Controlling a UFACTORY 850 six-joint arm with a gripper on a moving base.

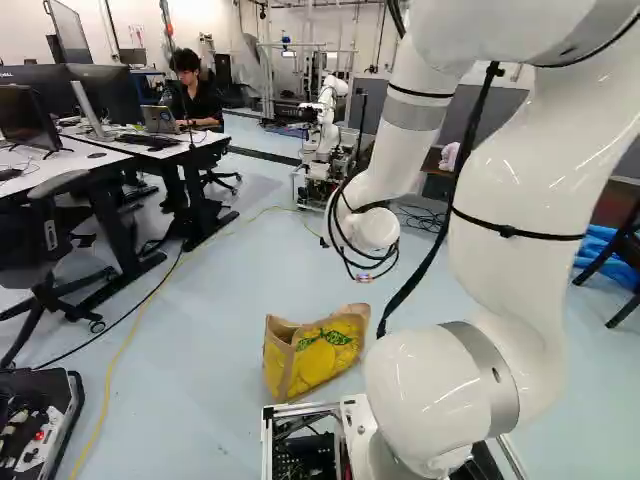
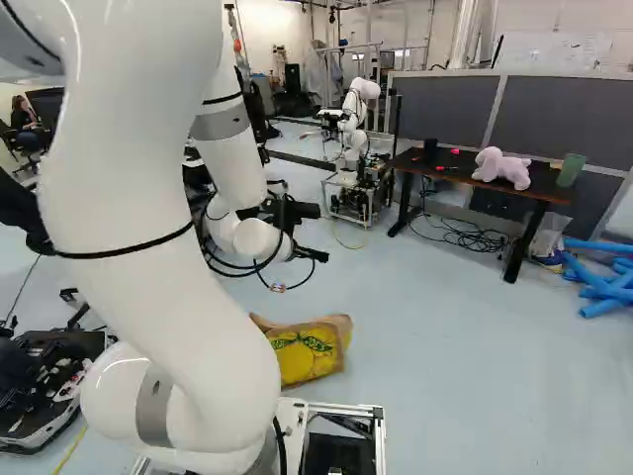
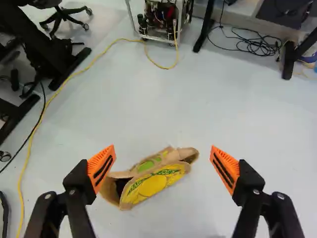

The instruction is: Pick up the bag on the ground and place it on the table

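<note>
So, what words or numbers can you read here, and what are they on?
Brown-and-yellow creased bag: green lettering, too blurred to read for sure.
Wide white board: faint marks, too small to read.
Black flat monitor: pale letters, too small to read for sure.
Nothing is clear enough to quote.

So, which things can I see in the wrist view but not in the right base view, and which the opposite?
Only the wrist view: the orange pads of the open gripper, and the dark opening at one end of the bag.

Only the right base view: the top of the table, with the pink toy and green cup on it.

Both: the bag on the floor, the table's legs, the cable coil and another robot's base.
</note>
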